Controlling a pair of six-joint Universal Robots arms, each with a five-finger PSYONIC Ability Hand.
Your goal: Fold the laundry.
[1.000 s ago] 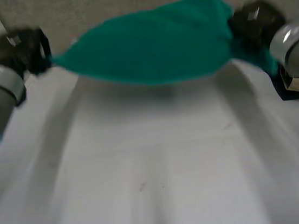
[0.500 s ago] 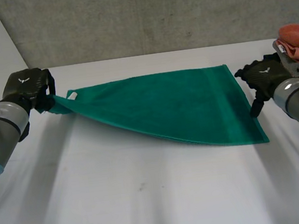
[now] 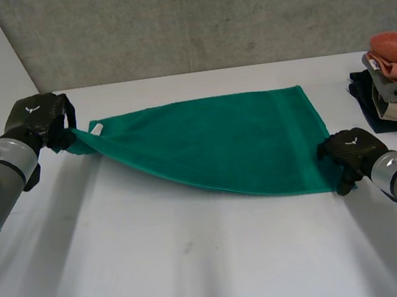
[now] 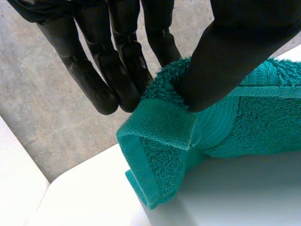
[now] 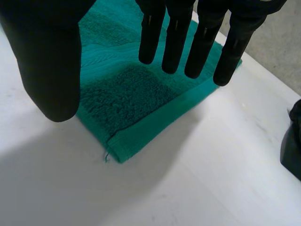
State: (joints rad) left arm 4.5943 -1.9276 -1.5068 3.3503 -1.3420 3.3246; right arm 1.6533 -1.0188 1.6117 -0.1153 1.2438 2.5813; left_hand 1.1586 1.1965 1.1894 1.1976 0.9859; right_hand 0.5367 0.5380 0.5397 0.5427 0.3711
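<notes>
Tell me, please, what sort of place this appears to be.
Probably a robot lab or test bench, not a home: a white table, a raw concrete wall behind it, and stacked clothes near the green towel.

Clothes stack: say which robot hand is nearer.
Right. The right robot hand is at the towel's corner near the stack; the left robot hand pinches the far corner across the table.

Towel (image 3: 220, 146) on table (image 3: 198, 264) between left hand (image 3: 39, 117), right hand (image 3: 351, 151); clothes pile (image 3: 394, 88) rightmost.
</notes>
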